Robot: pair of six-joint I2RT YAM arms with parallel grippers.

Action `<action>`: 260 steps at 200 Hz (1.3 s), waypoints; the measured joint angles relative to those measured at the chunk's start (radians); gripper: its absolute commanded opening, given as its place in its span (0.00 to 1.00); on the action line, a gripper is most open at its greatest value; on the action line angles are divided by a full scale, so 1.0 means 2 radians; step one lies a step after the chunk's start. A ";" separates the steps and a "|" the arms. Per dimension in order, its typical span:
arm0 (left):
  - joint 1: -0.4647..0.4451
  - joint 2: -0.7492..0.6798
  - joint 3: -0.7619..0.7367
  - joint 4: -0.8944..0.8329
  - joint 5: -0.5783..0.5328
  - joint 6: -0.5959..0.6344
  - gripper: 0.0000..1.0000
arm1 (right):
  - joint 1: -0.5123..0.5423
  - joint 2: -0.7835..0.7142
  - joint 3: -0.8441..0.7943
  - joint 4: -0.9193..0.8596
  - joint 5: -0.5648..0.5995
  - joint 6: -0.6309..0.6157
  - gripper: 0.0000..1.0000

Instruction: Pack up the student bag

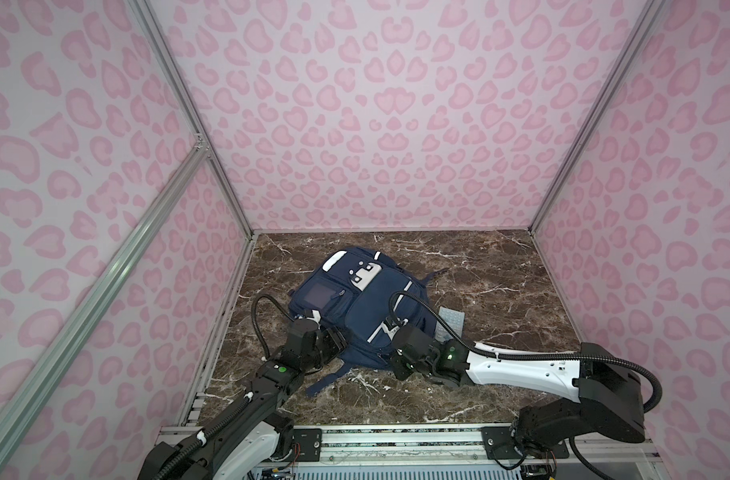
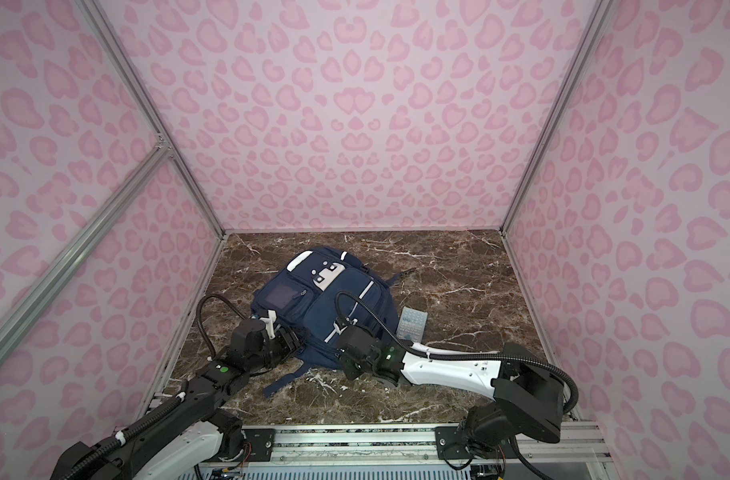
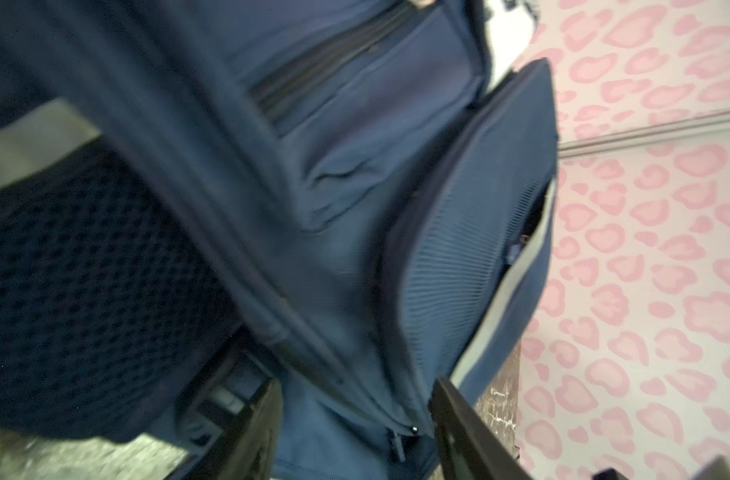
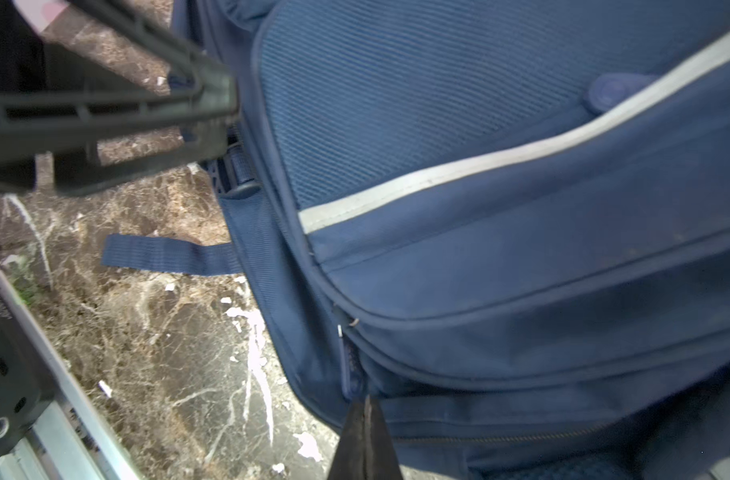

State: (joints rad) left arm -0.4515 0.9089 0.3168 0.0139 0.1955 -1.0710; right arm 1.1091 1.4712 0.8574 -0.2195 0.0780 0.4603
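Student bag lies against right end effector, zipper pull pinched.

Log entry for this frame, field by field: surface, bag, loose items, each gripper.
surface: brown marble table
bag: student bag, navy, lying flat with front pockets up
loose item: calculator on the table beside the bag's right edge
left gripper: open, jaws apart either side of a seam at the bag's near edge, gripping nothing
right gripper: shut, tips at the end of a zipper pull low on the bag; whether it pinches the pull is unclear
strap: lying loose on the table
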 measured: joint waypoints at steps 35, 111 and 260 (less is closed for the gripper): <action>-0.039 0.027 -0.008 0.031 -0.030 -0.049 0.57 | 0.002 0.000 -0.012 0.016 0.000 0.002 0.06; -0.073 0.132 0.034 0.078 -0.075 -0.075 0.03 | 0.003 -0.012 -0.035 0.046 0.000 0.008 0.21; -0.075 0.072 0.069 0.019 -0.062 -0.068 0.11 | -0.040 -0.002 -0.051 0.075 0.019 -0.007 0.46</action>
State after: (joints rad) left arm -0.6014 1.0534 0.4549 0.0509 0.0715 -1.2060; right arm 1.0294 1.4670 0.7555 -0.0704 0.1162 0.4465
